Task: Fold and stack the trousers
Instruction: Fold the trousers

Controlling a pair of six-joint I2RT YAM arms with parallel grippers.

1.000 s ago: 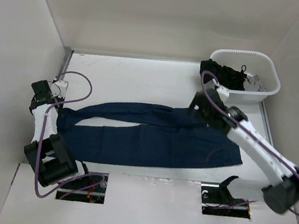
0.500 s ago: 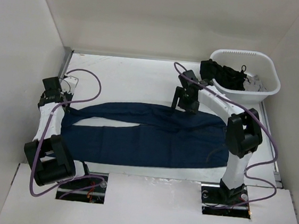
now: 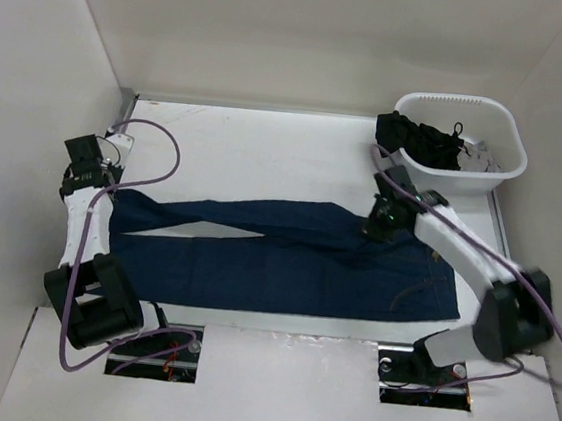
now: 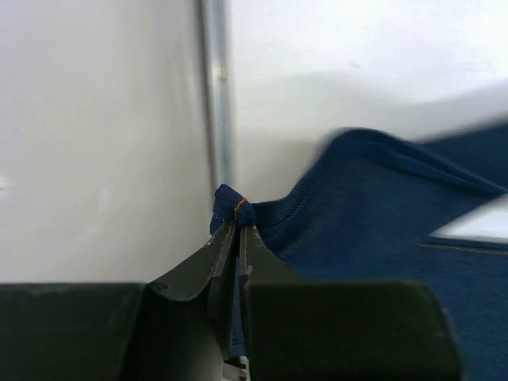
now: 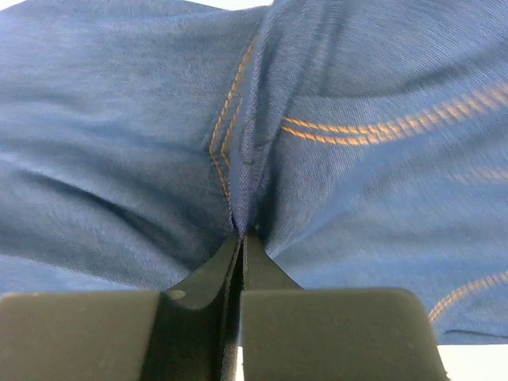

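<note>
The trousers (image 3: 286, 256), dark navy jeans, lie lengthwise across the table, legs to the left, waist to the right. My left gripper (image 3: 93, 179) is shut on the far leg's hem (image 4: 232, 208), held a little off the table near the left wall. At the seat, on the far edge, my right gripper (image 3: 380, 221) is shut on a pinched fold of denim beside the orange stitching (image 5: 225, 135). In the right wrist view the trousers (image 5: 357, 182) fill the frame above my closed right gripper (image 5: 240, 235).
A white basket (image 3: 506, 129) with black garments (image 3: 424, 140) stands at the back right corner. A metal rail (image 4: 214, 103) runs along the left wall beside the held hem. White walls enclose the table on three sides.
The right arm came down at the seat, and its jaws shut on the denim. The left gripper kept its hold on the hem, shifting slightly.
</note>
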